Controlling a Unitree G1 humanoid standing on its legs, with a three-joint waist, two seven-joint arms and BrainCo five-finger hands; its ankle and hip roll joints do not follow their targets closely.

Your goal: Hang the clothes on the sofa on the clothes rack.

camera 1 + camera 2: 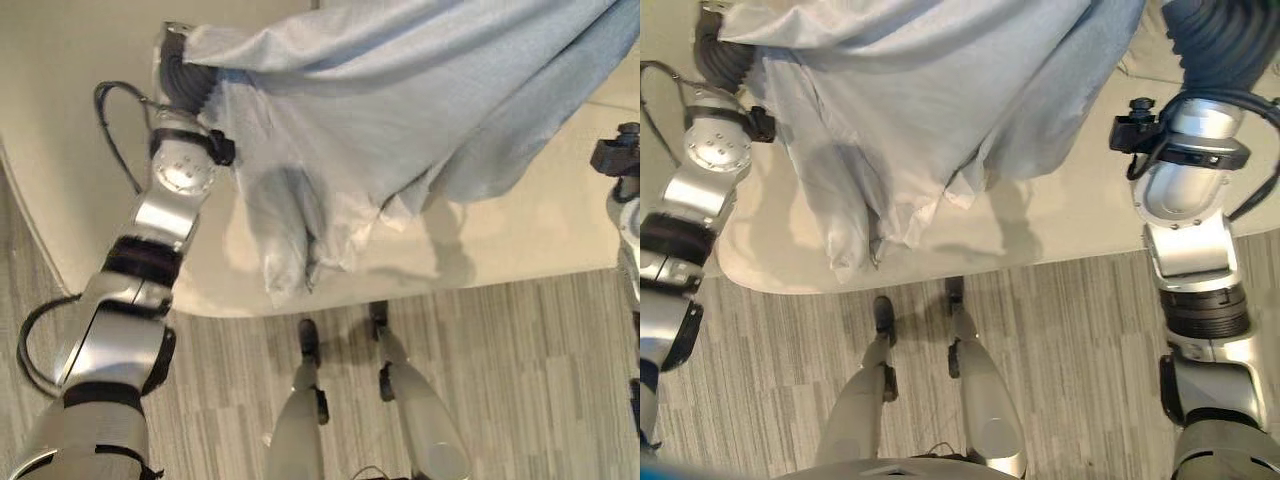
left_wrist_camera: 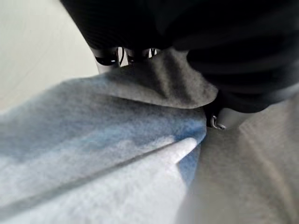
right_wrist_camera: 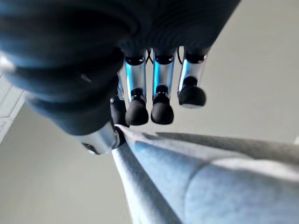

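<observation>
Close in front of you hangs a pale blue garment (image 1: pixel 380 110), lifted off the cream sofa (image 1: pixel 520 230) and stretched between both hands. Your right hand (image 3: pixel 154 100) has its fingers curled, pinching one edge; your left hand (image 2: pixel 140 53) grips the other edge, cloth bunched over its fingers.

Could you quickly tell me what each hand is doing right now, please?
Left hand: shut on the light blue garment.
Right hand: fingers curled, pinching the same garment's edge.
</observation>
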